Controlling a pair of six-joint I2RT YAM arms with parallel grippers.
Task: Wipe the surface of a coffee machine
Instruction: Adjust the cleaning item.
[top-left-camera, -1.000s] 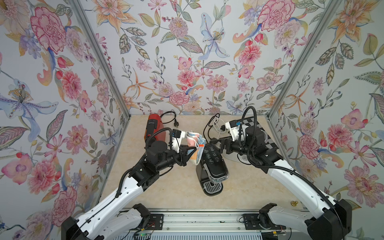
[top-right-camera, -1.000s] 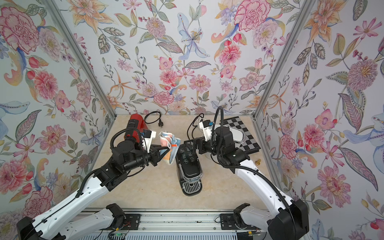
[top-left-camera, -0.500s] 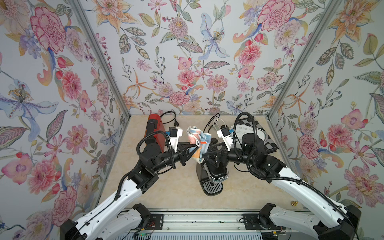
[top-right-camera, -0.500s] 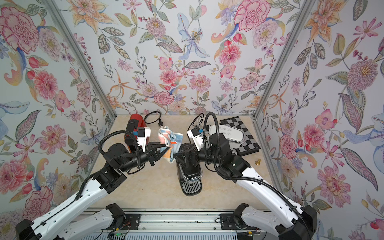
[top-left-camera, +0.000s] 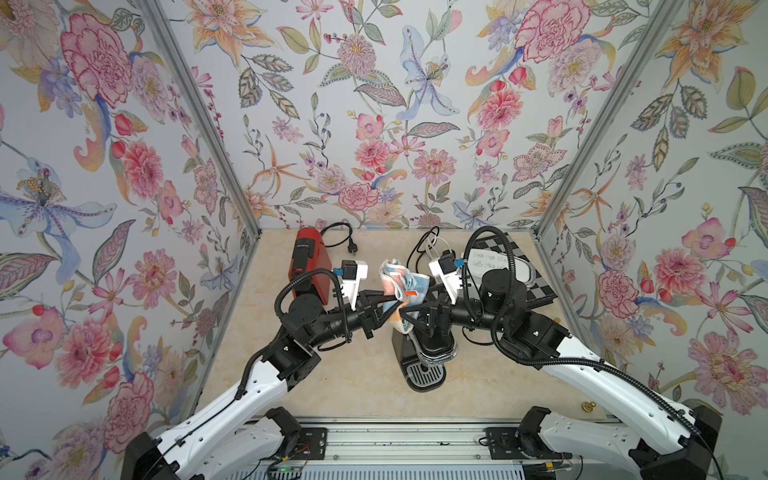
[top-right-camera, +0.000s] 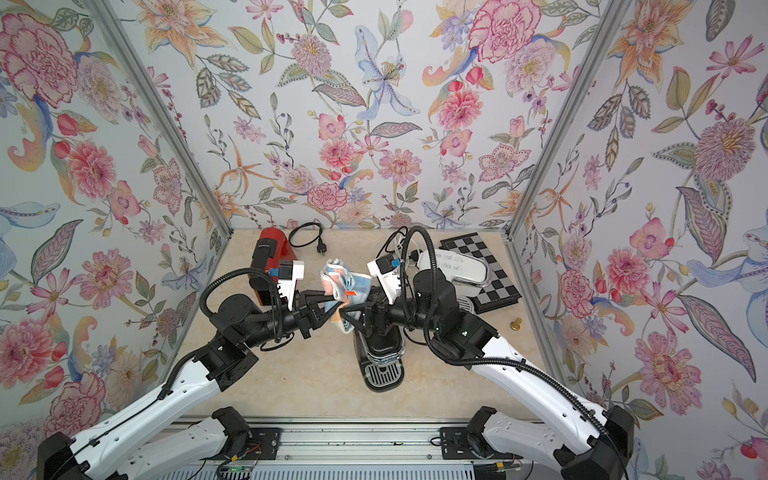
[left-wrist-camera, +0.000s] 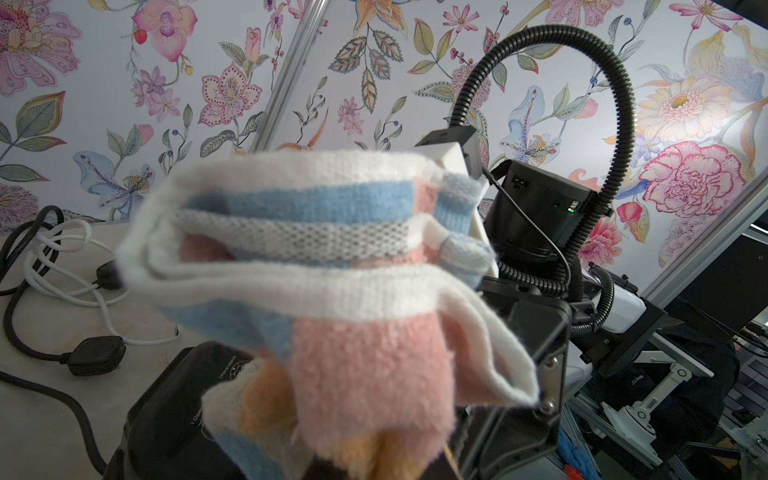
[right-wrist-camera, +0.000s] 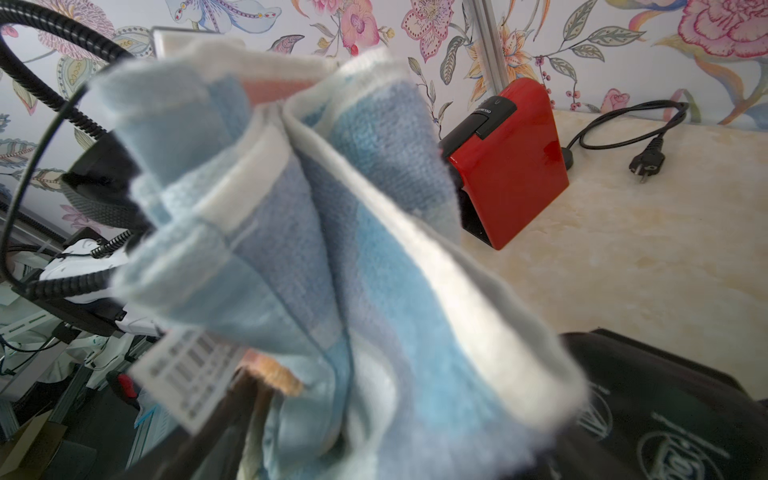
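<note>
A black coffee machine (top-left-camera: 428, 357) (top-right-camera: 380, 365) stands mid-table, its top under both grippers. A folded pastel towel (top-left-camera: 401, 286) (top-right-camera: 343, 286), striped pink, blue and white, hangs above it. My left gripper (top-left-camera: 384, 309) (top-right-camera: 332, 309) is shut on the towel's lower edge. My right gripper (top-left-camera: 409, 316) (top-right-camera: 349, 316) faces it from the other side, jaws spread around the same lower part of the towel. The towel (left-wrist-camera: 332, 291) (right-wrist-camera: 332, 249) fills both wrist views and hides both sets of fingertips. The machine's black top (left-wrist-camera: 166, 415) (right-wrist-camera: 665, 415) shows beneath.
A red coffee machine (top-left-camera: 309, 262) (right-wrist-camera: 511, 166) stands at the back left with a black power cord (top-left-camera: 340, 237) behind it. At the back right lie white cables (top-left-camera: 428, 249), a white tray (top-left-camera: 494, 266) and a chessboard (top-left-camera: 536, 282). A small brass piece (top-right-camera: 516, 323) sits by the right wall.
The left arm lifted the towel back over the black machine. The right arm swung left from the machine's side to the towel, and its jaws have narrowed a little around it.
</note>
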